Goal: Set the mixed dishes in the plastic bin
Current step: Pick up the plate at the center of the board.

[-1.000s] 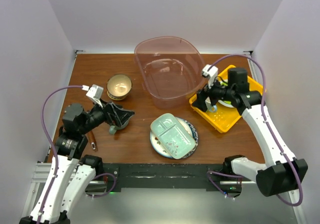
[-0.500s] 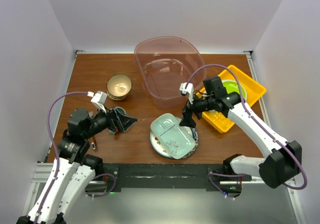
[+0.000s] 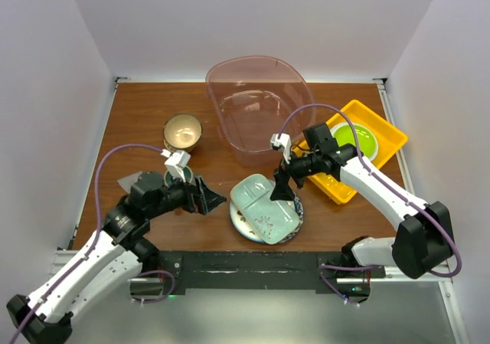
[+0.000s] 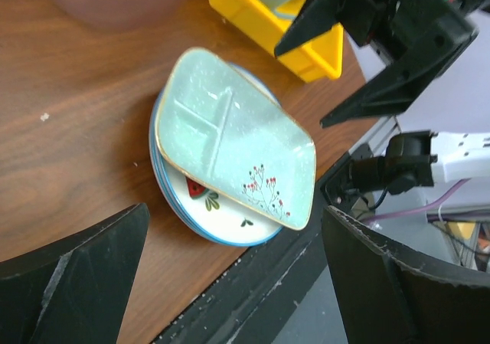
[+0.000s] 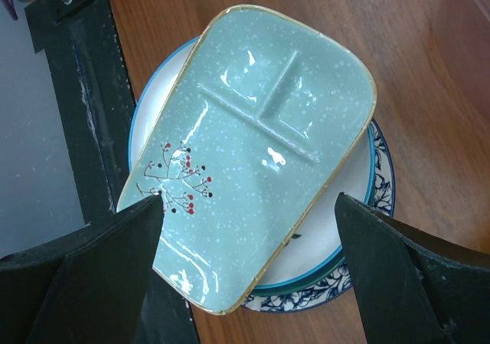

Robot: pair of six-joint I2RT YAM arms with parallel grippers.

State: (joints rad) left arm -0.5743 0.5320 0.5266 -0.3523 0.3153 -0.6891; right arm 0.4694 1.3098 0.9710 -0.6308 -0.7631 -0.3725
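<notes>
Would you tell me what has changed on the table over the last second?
The right gripper swung left from over the yellow tray to above the mint divided tray, jaws open. The left gripper moved right toward the same stack, open and empty. The plates, tan bowl and plastic bin stayed put.

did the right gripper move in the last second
Yes. The right gripper swung left, off the yellow tray, and now hangs with jaws open over the mint divided tray.
</notes>
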